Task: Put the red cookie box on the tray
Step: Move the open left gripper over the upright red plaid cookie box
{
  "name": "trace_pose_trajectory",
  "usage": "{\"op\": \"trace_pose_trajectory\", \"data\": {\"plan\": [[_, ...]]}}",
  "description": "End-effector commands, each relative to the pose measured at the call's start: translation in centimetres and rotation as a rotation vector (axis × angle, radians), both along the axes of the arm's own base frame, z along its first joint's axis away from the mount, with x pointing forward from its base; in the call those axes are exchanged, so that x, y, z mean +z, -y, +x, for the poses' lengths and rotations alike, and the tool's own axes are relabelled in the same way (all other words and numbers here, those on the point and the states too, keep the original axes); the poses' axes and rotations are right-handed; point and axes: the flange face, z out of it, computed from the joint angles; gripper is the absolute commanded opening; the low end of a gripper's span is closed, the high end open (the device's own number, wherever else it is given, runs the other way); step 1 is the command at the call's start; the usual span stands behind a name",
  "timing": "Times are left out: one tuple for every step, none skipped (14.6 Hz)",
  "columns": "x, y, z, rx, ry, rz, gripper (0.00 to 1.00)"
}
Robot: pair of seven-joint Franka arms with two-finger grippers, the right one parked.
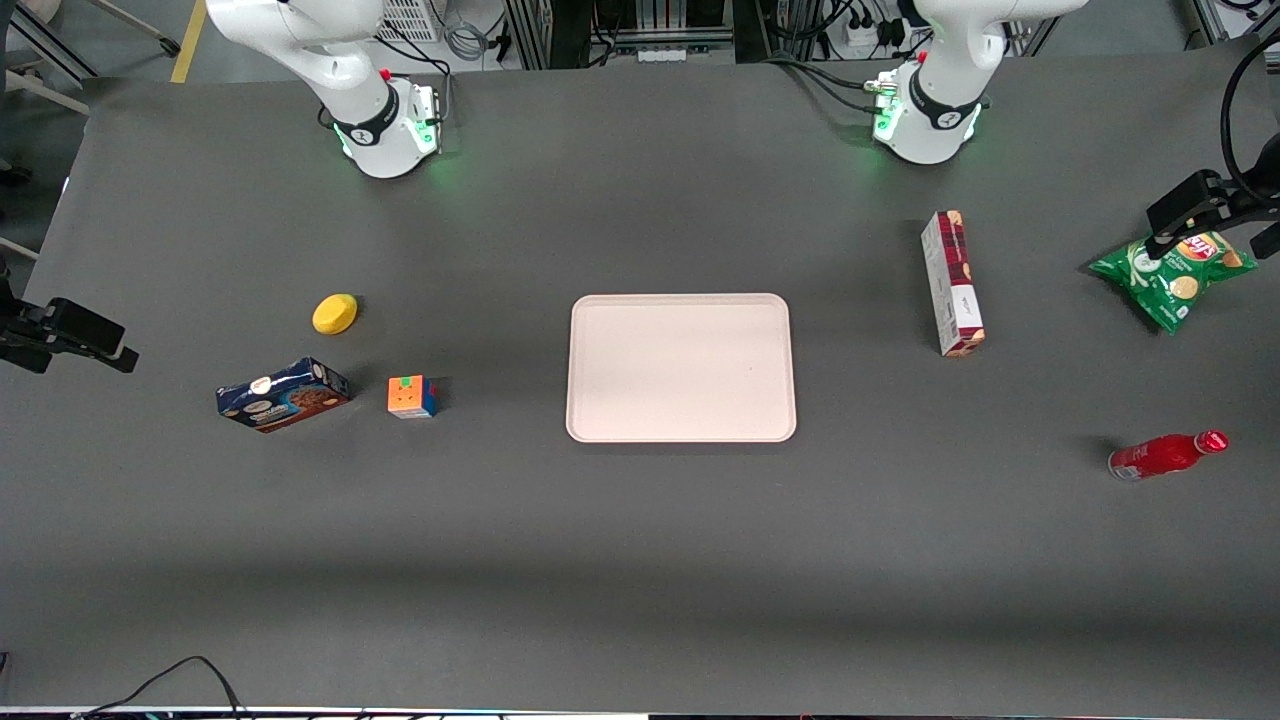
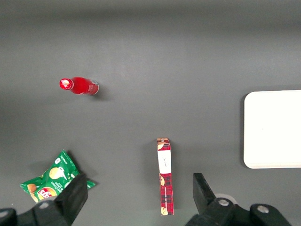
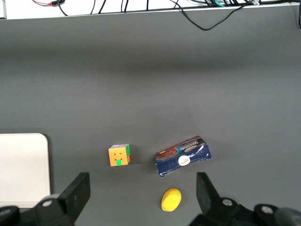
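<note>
Not started: long red plaid cardboard cookie box (image 1: 953,284) on table, apart from empty pale beige rectangular tray (image 1: 682,367); gripper (image 2: 138,197) high above, jaws apart, holding nothing

Red cookie box (image 1: 953,283) beside tray (image 1: 681,430), toward working arm's end; open gripper (image 2: 141,195) high above table.

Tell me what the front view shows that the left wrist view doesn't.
Of the two, only the front view shows the blue cookie box, puzzle cube and yellow object. Both views show the hand, open, raised above the table. Both show the red cookie box lying apart from the tray, the chip bag and the red bottle.
</note>
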Motion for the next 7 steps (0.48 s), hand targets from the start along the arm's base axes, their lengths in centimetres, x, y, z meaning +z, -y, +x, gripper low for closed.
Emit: {"op": "trace_pose_trajectory", "data": {"plan": [[0.3,0.2,0.2,0.001,0.003,-0.004,1.00],[0.3,0.2,0.2,0.001,0.003,-0.004,1.00],[0.3,0.2,0.2,0.002,0.003,-0.003,1.00],[0.4,0.3,0.2,-0.001,0.005,-0.002,1.00],[0.1,0.3,0.3,-0.002,-0.002,-0.005,1.00],[-0.6,0.3,0.2,-0.002,-0.020,-0.005,1.00],[-1.2,0.4,-0.1,-0.003,-0.044,-0.005,1.00]]}}
